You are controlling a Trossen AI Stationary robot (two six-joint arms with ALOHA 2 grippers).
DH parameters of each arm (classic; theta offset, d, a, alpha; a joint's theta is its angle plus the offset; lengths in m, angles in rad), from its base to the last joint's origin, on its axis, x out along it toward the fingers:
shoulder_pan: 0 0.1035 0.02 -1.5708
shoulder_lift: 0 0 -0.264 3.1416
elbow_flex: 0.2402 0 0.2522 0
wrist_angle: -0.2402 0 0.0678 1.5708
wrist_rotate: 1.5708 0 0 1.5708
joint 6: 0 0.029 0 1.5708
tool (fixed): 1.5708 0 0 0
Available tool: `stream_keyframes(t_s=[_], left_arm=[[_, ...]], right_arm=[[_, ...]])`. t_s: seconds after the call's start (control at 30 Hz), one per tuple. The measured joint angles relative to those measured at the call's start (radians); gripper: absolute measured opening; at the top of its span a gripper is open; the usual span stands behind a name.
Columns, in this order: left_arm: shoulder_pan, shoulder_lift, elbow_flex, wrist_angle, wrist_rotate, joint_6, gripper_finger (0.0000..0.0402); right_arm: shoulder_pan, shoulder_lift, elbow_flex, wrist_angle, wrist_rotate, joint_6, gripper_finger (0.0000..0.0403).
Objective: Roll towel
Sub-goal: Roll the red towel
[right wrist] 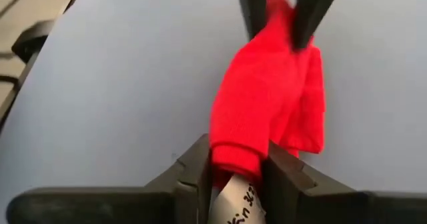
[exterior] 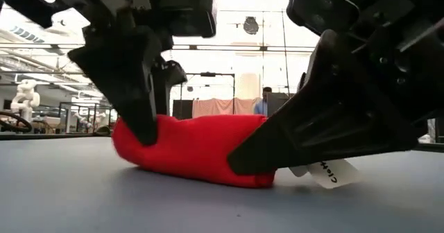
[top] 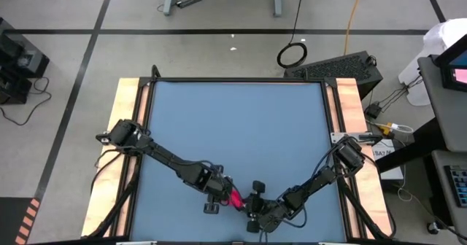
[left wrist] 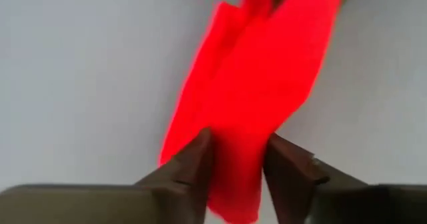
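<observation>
Pinched at one end, the bright red-pink soft cloth towel (exterior: 198,148) is held by the right gripper while the left gripper (left wrist: 235,161) opens.

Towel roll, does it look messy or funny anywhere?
A little. The towel lies rolled on the table, its right end pinched by the right claw, the left claw opening. Its white tag pokes out at the right claw's end. Nothing looks torn.

My left gripper (top: 227,195) and right gripper (top: 248,203) reach inward, low at the near edge, the right one clamped on one end of the towel (top: 235,198), the left one opening at the other.
</observation>
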Motion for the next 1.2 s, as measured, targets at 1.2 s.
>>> stream_keyframes(t_s=[1.2], left_arm=[[-0.08, 0.038, -0.048, 0.23, -0.066, 0.207, 0.006]], right_arm=[[-0.025, -0.002, -0.002, 0.009, -0.172, 0.158, 0.0095]])
